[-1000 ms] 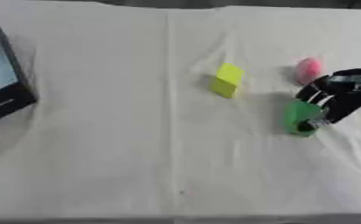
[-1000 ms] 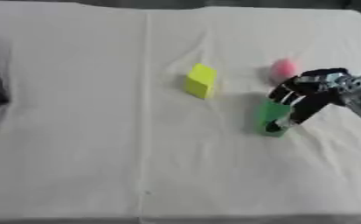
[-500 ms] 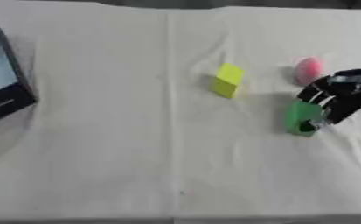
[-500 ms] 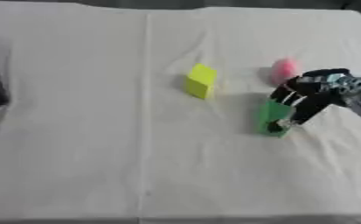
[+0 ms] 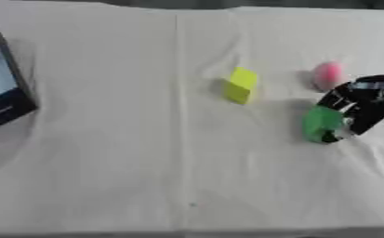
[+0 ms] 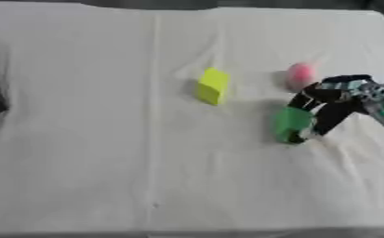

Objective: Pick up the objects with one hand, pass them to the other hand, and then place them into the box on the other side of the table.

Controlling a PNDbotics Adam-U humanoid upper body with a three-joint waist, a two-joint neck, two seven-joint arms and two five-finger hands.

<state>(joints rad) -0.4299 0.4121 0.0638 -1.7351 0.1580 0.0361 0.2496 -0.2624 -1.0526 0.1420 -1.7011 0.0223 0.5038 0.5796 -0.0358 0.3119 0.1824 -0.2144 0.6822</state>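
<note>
Far left edge: the box (image 5: 6, 100), dark and flat-sided with a paler, glossy inner face, standing tilted on the table. Only its near corner and one wall show in the left eye view; the right eye view catches just a dark sliver of it.

Table (image 5: 129, 167): covered in an off-white cloth, matte, soft-looking, with one long crease running from far edge to near edge left of centre and shallow wrinkles around the objects on the right side.

Centre-right: yellow block (image 5: 241, 85), a small cuboid with sharp edges, top face brighter than the shaded side face. It sits alone on the cloth, well apart from the box and apart from the other two objects.

Further right: pink object (image 6: 301, 73), small, rounded, smooth outline, lying on the cloth just beyond the hand and not touched by it as far as can be seen.

Just in front of it: green block (image 6: 292, 124), boxy, matte, resting on the cloth with a dark shadow at its base.

Right edge: right hand (image 6: 334, 98), black with silvery metal at the wrist, coming in from the right. Its fingers (image 5: 354, 122) are curled down round the green block's right side, touching it. The block is not lifted clear of the cloth.

Left hand: none in either view.
</note>
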